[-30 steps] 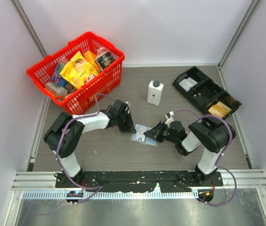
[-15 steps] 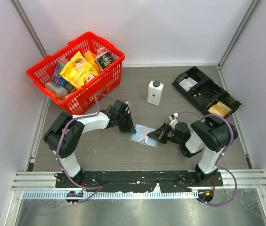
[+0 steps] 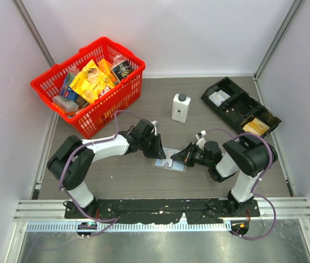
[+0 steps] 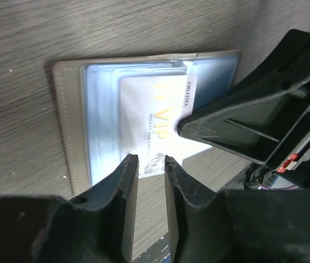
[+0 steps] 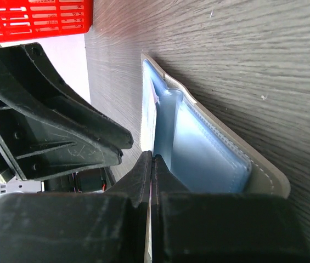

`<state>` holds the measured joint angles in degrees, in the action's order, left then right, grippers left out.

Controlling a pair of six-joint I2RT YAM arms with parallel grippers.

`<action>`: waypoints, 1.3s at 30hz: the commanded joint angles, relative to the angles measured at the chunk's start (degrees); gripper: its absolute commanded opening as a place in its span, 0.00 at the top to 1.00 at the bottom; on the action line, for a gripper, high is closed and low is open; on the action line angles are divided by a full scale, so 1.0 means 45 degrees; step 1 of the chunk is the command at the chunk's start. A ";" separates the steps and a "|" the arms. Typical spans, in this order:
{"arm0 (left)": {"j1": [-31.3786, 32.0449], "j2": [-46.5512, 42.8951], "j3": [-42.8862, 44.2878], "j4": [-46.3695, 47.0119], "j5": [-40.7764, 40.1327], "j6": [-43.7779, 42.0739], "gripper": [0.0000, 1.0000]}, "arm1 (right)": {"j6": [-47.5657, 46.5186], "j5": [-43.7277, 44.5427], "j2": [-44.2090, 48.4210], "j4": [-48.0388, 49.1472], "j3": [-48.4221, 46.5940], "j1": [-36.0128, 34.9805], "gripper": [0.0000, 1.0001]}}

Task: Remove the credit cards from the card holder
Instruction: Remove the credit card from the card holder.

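Note:
The taupe card holder (image 3: 167,161) lies open on the table between my two grippers; its taupe border (image 4: 67,120) frames light blue plastic sleeves. A white credit card with gold VIP lettering (image 4: 155,115) sticks partway out of a sleeve. My right gripper (image 3: 179,159) is shut on that card's edge, which is seen edge-on as a thin pale strip (image 5: 147,118) in the right wrist view, beside the holder (image 5: 264,175). My left gripper (image 3: 159,149) hovers at the holder's other side, jaws a narrow gap apart (image 4: 146,159), nothing between them. The other cards are hidden in the sleeves.
A red basket (image 3: 91,82) full of packets stands at the back left. A white bottle (image 3: 180,108) stands behind the holder. A long black tray (image 3: 240,107) with an orange packet (image 3: 256,127) lies at the back right.
My left gripper has moved right, onto the holder's left end. My right gripper has moved only slightly, staying at the holder's right edge.

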<state>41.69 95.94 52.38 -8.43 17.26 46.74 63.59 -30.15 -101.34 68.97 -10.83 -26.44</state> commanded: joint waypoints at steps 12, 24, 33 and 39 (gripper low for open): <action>0.0032 0.1472 0.0606 -0.0703 -0.1079 -0.0035 1.00 | -0.0575 -0.0078 0.0389 -0.0654 -0.0288 0.0035 0.99; 0.0032 0.1863 0.0723 -0.1663 -0.1882 -0.0113 1.00 | -0.4540 0.1856 0.4607 -1.1298 -0.2435 0.0015 0.99; 0.0051 0.1922 0.0704 -0.1663 -0.1823 -0.0113 1.00 | -0.5343 0.2560 0.6111 -1.4134 -0.2731 0.0405 0.99; 0.0032 0.1688 0.0665 -0.1507 -0.1784 -0.0133 1.00 | -0.5830 0.2735 0.7342 -1.5712 -0.2983 0.0991 0.99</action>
<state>42.02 101.97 56.47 -11.25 13.72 47.77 41.17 -21.17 -71.72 6.96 -22.94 -23.51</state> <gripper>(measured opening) 0.010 0.025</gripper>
